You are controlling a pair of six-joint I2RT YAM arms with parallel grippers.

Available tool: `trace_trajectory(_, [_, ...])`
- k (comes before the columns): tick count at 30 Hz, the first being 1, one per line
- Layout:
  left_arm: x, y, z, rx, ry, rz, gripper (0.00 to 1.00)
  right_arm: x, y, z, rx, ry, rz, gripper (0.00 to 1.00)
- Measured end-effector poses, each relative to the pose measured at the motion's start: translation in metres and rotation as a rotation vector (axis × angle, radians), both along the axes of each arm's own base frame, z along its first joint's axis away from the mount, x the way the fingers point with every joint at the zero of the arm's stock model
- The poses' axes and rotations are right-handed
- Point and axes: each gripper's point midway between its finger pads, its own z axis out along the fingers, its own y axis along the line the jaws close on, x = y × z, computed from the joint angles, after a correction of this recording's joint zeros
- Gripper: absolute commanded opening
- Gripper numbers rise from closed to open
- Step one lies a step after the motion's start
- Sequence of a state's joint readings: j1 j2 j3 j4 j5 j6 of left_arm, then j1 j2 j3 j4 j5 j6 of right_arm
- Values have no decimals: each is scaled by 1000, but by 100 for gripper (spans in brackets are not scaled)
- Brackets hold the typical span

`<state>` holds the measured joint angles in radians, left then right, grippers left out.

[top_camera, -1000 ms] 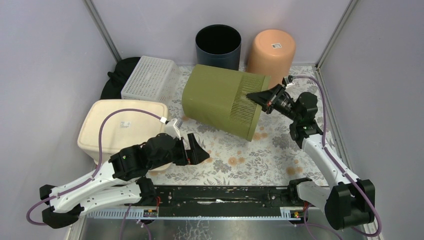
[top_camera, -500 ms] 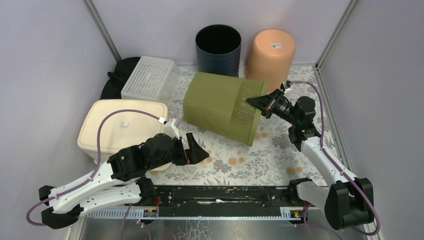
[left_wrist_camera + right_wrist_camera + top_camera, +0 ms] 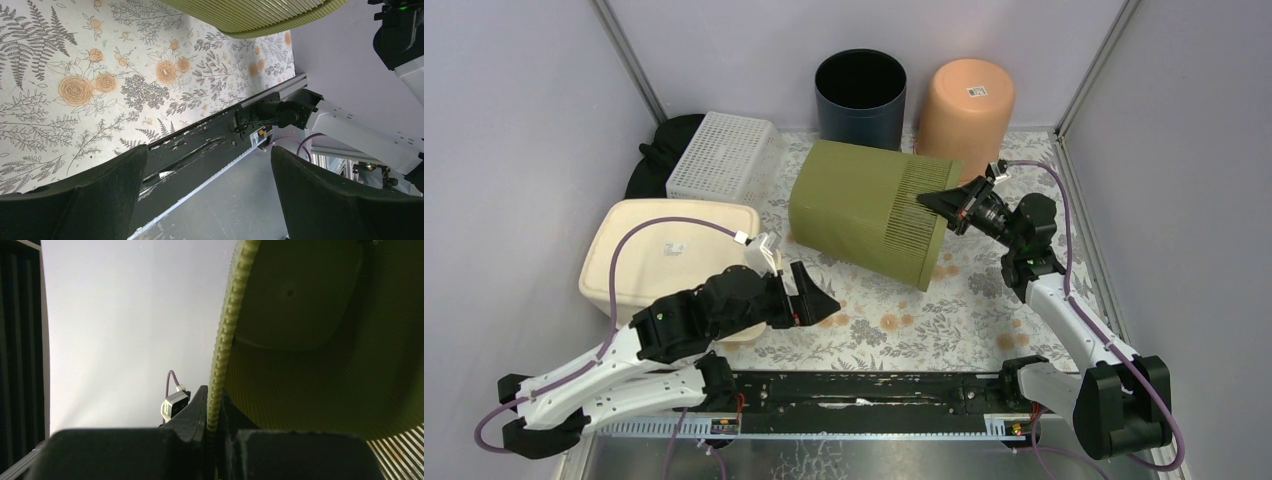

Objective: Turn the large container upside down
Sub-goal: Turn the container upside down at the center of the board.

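Large container [image 3: 864, 210] held above table [image 3: 904, 320]; basket [image 3: 724, 155] to L, open bucket [image 3: 860, 92] behind.

The floral table [image 3: 894, 325] holds a cream tub [image 3: 669, 250] at left and a white basket [image 3: 722, 155] upper left; the right gripper holds the olive container [image 3: 854, 205] up mid-frame.

One olive bin [image 3: 854, 205], two other bins [image 3: 860, 95] [image 3: 965, 100], one basket [image 3: 724, 155], one tub [image 3: 664, 250].

This looks like a robot test cell in a lab. Plain lilac panel walls [image 3: 514, 150] on aluminium posts [image 3: 629, 60] box in a desk [image 3: 904, 325] under a floral cloth. Robot arms [image 3: 1074, 320] are bolted to a black rail [image 3: 874, 388]. Household props are about: a large container [image 3: 854, 205], a dark bin [image 3: 860, 95] and a white basket [image 3: 724, 155].
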<state>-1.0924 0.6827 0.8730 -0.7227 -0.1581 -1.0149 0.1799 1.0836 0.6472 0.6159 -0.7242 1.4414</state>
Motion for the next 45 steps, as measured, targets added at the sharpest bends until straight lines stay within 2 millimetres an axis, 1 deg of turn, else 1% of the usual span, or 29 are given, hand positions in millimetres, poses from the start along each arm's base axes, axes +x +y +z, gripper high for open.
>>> trace_trajectory(8, [-3, 8, 16, -44, -26, 6, 100, 2, 1, 14, 58, -40, 6, 0])
trace_trajectory(11, [-3, 9, 23, -60, -35, 6, 100, 9, 2, 15, 86, -39, 10, 0])
trace_trajectory(17, [-5, 12, 29, -79, -45, 6, 100, 25, 3, 13, 151, -29, 15, 0])
trace_trajectory(19, [-6, 13, 35, -98, -56, 5, 100, 30, 4, 12, 173, -30, 16, 0])
trace_trajectory(23, [-8, 19, 56, -154, -93, 2, 100, 39, 3, 12, 215, -39, 8, 0])
trace_trajectory(27, [-10, 23, 72, -196, -125, -2, 100, 47, 7, 8, 250, -46, 4, 0])
trace_trajectory(30, [-11, 24, 76, -210, -136, -3, 100, 52, 16, 1, 275, -47, 8, 0])
trace_trajectory(38, [-11, 25, 81, -218, -148, -6, 100, 64, 55, -27, 292, 8, 52, 0])
trace_trajectory(45, [-11, 26, 86, -227, -155, -6, 100, 82, 74, -31, 290, -2, 64, 0])
